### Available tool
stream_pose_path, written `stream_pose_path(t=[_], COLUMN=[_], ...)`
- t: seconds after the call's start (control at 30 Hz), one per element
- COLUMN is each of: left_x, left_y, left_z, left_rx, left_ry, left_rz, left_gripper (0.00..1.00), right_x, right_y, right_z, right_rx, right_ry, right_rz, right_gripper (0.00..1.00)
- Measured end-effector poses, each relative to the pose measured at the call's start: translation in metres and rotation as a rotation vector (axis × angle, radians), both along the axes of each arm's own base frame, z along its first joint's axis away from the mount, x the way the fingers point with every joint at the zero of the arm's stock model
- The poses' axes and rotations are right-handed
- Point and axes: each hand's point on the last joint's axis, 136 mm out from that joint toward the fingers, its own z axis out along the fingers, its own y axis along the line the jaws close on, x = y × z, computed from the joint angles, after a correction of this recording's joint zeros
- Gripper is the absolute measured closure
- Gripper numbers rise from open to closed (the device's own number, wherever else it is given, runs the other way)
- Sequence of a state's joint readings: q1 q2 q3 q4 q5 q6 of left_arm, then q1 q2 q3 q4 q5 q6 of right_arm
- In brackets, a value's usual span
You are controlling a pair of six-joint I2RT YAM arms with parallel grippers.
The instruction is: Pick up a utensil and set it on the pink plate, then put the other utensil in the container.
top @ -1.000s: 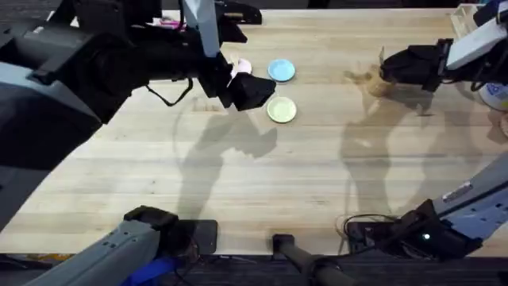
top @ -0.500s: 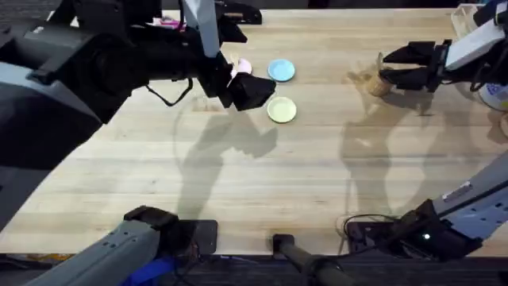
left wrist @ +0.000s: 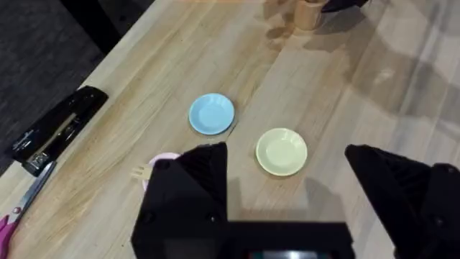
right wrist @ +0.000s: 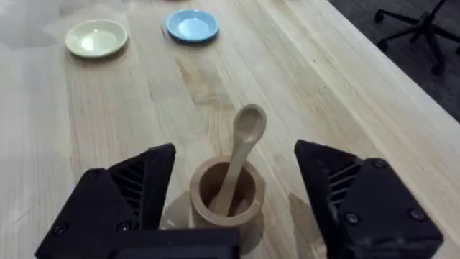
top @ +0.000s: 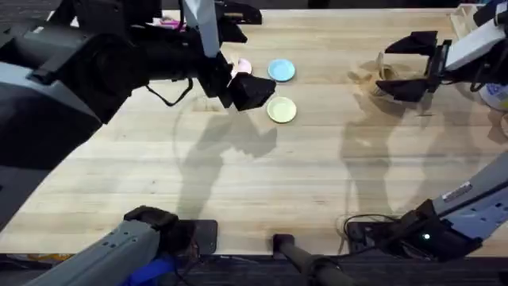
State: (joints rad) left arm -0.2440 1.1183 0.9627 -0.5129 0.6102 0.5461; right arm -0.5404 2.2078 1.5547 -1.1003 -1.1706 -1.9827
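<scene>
The pink plate (top: 242, 67) (left wrist: 162, 159) lies at the back of the table, mostly hidden under my left gripper (top: 248, 89) (left wrist: 287, 183), which hangs open and empty above it. A small wooden fork (left wrist: 139, 171) pokes out at the plate's edge. At the far right stands the container (top: 386, 75) (right wrist: 226, 196), a tan wooden cup with a wooden spoon (right wrist: 241, 147) leaning upright inside it. My right gripper (top: 403, 65) (right wrist: 236, 180) is open, one finger on each side of the cup and touching neither cup nor spoon.
A light blue plate (top: 281, 71) (left wrist: 211, 114) and a pale yellow plate (top: 282, 110) (left wrist: 282, 151) sit beside the pink one. A black stapler (left wrist: 61, 129) and scissors (left wrist: 14, 216) lie near the table's back edge, left of the middle. White objects (top: 472, 24) crowd the back right corner.
My right gripper has opened wide at the cup, leaving the spoon standing in it. The left arm has stayed still.
</scene>
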Motion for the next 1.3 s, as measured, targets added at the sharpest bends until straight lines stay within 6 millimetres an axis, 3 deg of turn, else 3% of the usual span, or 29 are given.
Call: stream_pose_path(t=[0.23, 0.67, 0.83, 1.3], left_x=[0.000, 0.000, 0.000, 0.000], left_y=[0.000, 0.000, 0.000, 0.000], left_z=[0.000, 0.000, 0.000, 0.000], left_rx=[0.000, 0.000, 0.000, 0.000], left_ry=[0.000, 0.000, 0.000, 0.000], left_rz=[0.000, 0.000, 0.000, 0.000], left_gripper=[0.007, 0.007, 0.007, 0.006], right_x=[-0.005, -0.025, -0.035, -0.073], right_y=[0.010, 0.029, 0.041, 0.072], right_z=[0.017, 0.119, 0.144, 0.176], right_rx=[0.002, -0.037, -0.021, -0.092], right_ry=[0.006, -0.043, 0.072, 0.474], right_rz=[0.016, -0.027, -0.086, -0.368], right_gripper=[0.004, 0.005, 0.005, 0.004])
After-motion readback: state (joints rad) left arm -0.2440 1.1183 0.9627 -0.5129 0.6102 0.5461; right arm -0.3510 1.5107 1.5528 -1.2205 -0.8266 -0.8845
